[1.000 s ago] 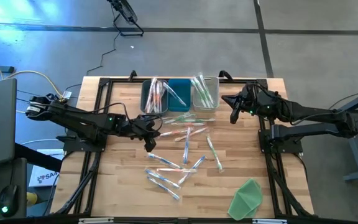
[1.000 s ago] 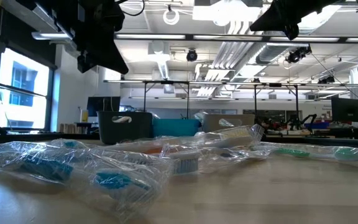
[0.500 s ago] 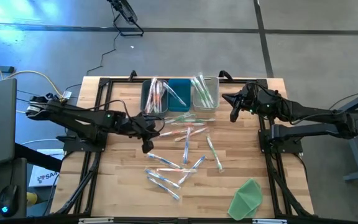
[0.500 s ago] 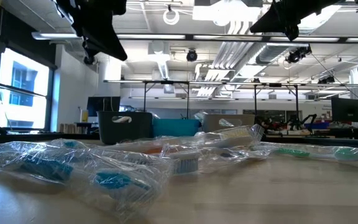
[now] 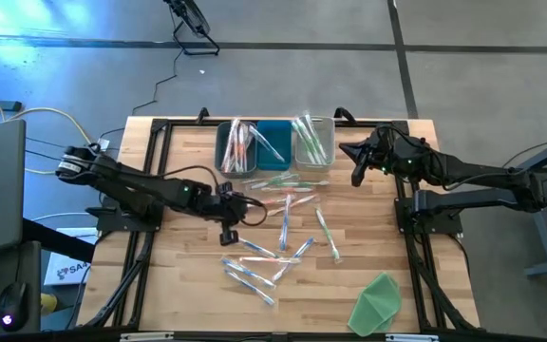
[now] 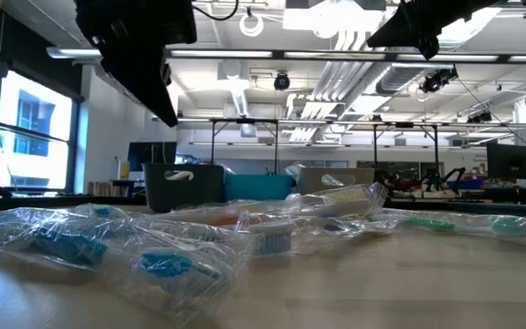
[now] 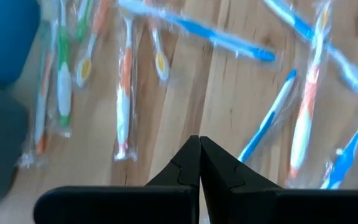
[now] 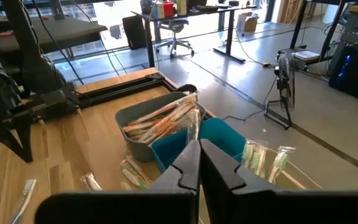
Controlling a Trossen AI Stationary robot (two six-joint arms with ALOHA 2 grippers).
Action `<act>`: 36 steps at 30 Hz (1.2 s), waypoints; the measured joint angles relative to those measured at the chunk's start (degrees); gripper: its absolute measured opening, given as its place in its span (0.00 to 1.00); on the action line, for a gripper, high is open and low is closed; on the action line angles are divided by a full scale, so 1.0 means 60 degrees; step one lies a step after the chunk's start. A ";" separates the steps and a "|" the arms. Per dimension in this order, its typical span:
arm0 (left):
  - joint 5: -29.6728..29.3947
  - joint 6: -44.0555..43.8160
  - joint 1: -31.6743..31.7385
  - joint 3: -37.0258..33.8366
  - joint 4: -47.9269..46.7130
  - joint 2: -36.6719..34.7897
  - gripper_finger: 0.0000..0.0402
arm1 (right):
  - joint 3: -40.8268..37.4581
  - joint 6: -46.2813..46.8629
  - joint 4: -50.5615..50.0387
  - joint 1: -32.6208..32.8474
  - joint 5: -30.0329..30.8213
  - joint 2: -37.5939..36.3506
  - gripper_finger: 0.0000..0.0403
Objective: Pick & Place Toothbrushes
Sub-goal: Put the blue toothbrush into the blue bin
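1. Toothbrushes (image 5: 272, 237) are mostly scattered loose across the middle of your wooden table (image 5: 179, 285), all still in clear wrappers, with blue, orange and green ones mixed together.
2. You've also got some already sitting in the bins at the upper middle of the high view: a bunch in the grey bin (image 5: 236, 147) and a few in the clear bin (image 5: 312, 141). The teal bin (image 5: 274, 144) between them is empty but for one brush lying over its edge.
3. Your left gripper (image 5: 228, 234) hangs over the left edge of the loose pile, fingers pinched together with nothing between them. In the left wrist view the tips (image 7: 199, 163) point down at bare wood between wrapped brushes.
4. Your right gripper (image 5: 357, 176) sits right of the bins, off the table surface, also clamped on nothing.
5. Green cloth (image 5: 378, 302) is down at the lower right, well apart from the pile.
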 joint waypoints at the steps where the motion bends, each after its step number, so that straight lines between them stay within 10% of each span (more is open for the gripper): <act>1: -0.0007 0.0000 0.0000 0.0000 0.0024 0.0075 0.00 | 0.0000 0.0000 0.0000 -0.0002 0.0000 0.0000 0.00; 8: 0.0830 0.1021 -0.0001 0.0012 0.0028 0.0465 0.03 | 0.0000 -0.0004 -0.0075 0.0000 -0.0002 0.0002 0.00; 19: 0.1718 0.1072 -0.0004 0.0025 0.0101 0.1309 0.35 | -0.0007 0.0004 -0.0360 -0.0002 0.0001 0.0004 0.00; 36: 0.2335 0.0996 0.0000 -0.0034 0.0679 0.2841 0.37 | -0.0007 0.0026 -0.0538 -0.0004 0.0005 0.0010 0.00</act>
